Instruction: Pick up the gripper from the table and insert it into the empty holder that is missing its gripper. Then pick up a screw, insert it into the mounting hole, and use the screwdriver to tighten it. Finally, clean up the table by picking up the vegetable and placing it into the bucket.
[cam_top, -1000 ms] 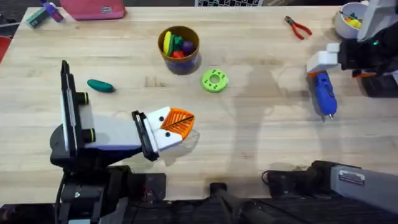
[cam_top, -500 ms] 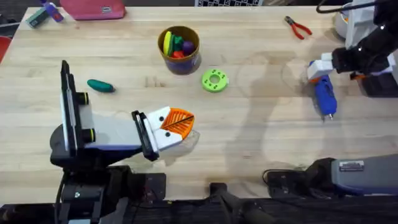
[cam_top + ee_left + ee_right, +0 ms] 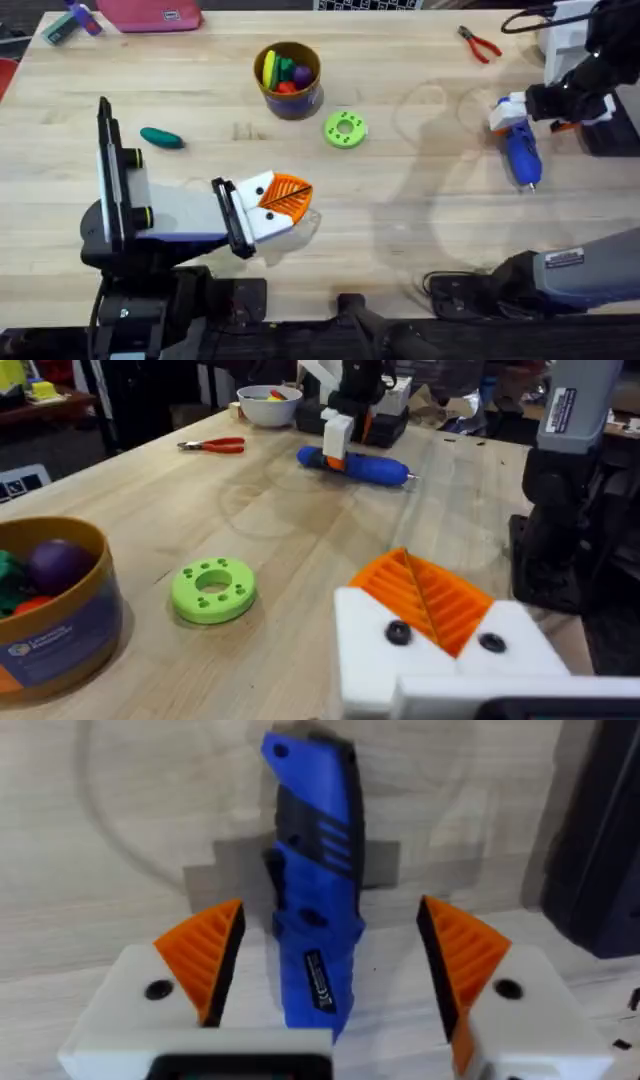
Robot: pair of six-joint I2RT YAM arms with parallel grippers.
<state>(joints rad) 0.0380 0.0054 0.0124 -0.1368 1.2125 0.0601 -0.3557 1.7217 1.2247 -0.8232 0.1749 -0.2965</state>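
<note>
Since the earlier frame, the right gripper [image 3: 507, 112] has shifted slightly toward the near edge of the counter [image 3: 420, 230] above the screwdriver [image 3: 520, 152]. Its fingers [image 3: 205, 955] are spread wide on either side of the blue body, not touching it. The screwdriver lies flat at the right. The left gripper [image 3: 285, 205] rests near the front; whether its fingers are apart cannot be told. The vegetable [image 3: 161, 138] lies left of the bucket [image 3: 288, 80].
</note>
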